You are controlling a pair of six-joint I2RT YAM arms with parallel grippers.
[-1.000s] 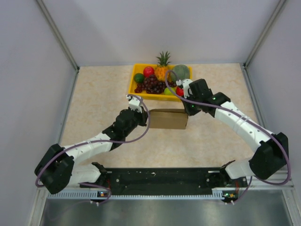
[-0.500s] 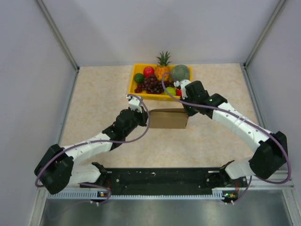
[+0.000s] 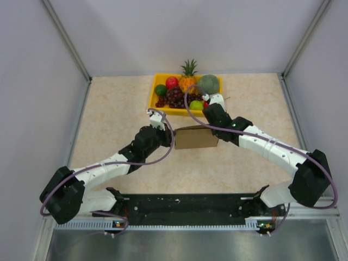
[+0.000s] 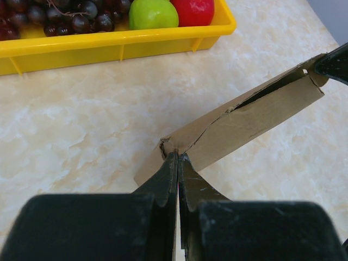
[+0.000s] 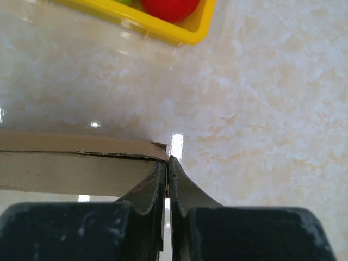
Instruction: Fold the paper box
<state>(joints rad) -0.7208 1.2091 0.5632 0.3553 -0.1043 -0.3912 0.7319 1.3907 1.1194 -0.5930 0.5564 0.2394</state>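
The paper box [image 3: 196, 137] is a brown cardboard piece, folded into a low narrow shape, held up above the marble table just in front of the fruit tray. My left gripper [image 3: 173, 140] is shut on its left end; in the left wrist view the jaws [image 4: 178, 156] pinch a torn corner of the cardboard [image 4: 255, 117]. My right gripper [image 3: 217, 133] is at the box's right end. In the right wrist view it [image 5: 167, 160] is closed, with the box's edge [image 5: 65, 163] meeting its tips.
A yellow plastic tray [image 3: 154, 93] of fruit stands right behind the box, also seen in the left wrist view [image 4: 109, 46] and the right wrist view [image 5: 187, 33]. Metal rails edge the table left and right. Grey walls enclose the area.
My right arm has turned its gripper, bringing its wrist close behind the box's right end. The box has tilted slightly. The left arm has barely moved.
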